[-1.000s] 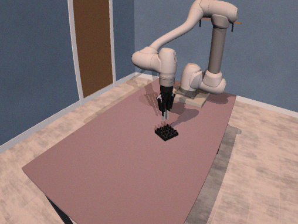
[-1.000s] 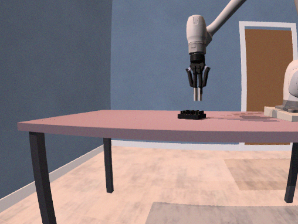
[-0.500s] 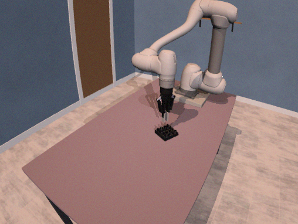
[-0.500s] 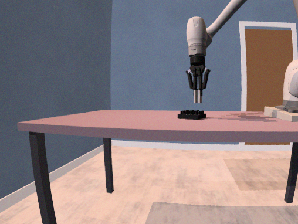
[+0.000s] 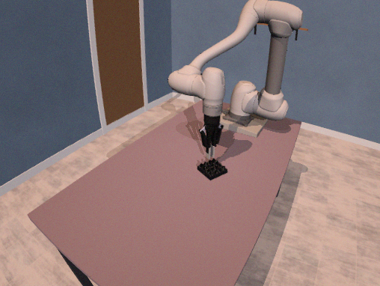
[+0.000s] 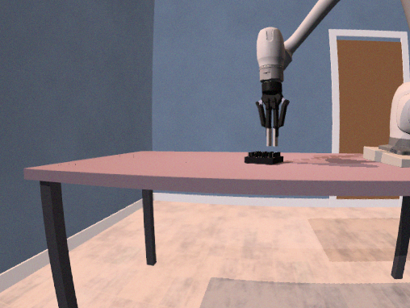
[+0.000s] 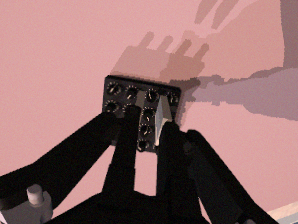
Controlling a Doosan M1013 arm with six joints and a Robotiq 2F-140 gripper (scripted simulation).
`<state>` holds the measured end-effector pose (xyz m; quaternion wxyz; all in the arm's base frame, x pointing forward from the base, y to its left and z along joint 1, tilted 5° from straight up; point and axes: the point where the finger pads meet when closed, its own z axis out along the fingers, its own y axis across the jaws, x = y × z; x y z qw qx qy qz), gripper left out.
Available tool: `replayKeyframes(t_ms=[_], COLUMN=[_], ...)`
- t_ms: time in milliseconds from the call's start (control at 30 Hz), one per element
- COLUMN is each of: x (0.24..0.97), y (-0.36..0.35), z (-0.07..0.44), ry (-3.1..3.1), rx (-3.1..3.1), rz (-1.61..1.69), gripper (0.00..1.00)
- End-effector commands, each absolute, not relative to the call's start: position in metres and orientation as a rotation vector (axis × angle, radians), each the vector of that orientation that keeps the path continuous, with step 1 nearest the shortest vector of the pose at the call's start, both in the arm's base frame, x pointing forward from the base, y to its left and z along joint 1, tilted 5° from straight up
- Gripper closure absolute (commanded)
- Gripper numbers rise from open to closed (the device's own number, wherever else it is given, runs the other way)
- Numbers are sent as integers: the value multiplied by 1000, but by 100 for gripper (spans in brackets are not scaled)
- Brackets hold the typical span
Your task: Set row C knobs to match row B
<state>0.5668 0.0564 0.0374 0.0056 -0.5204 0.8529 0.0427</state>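
The black knob box (image 5: 214, 168) (image 6: 264, 157) (image 7: 124, 92) stands on its feet on the pink table (image 5: 149, 210) (image 6: 161, 165) (image 7: 67, 30), near the middle of the far half. Its knobs are too small to read their marks. My gripper (image 5: 210, 153) (image 6: 272, 143) (image 7: 150, 104) points straight down and hangs a short way above the box, clear of the knobs. Its fingers stand close together with only a narrow gap and hold nothing. In the wrist view the fingers hide the near rows of the box.
The arm's base plate (image 5: 243, 123) (image 6: 387, 155) sits on the table behind the box. A brown door (image 5: 117, 56) (image 6: 367, 93) is in the blue wall. The table edges lie far from the box.
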Motion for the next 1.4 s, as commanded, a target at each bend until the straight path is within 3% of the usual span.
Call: replayKeyframes(t_ms=[0, 1367], x=[567, 566], y=[57, 57], z=[34, 23], ry=[2670, 2670], rx=[-1629, -1629], rz=[134, 134], gripper=[88, 88])
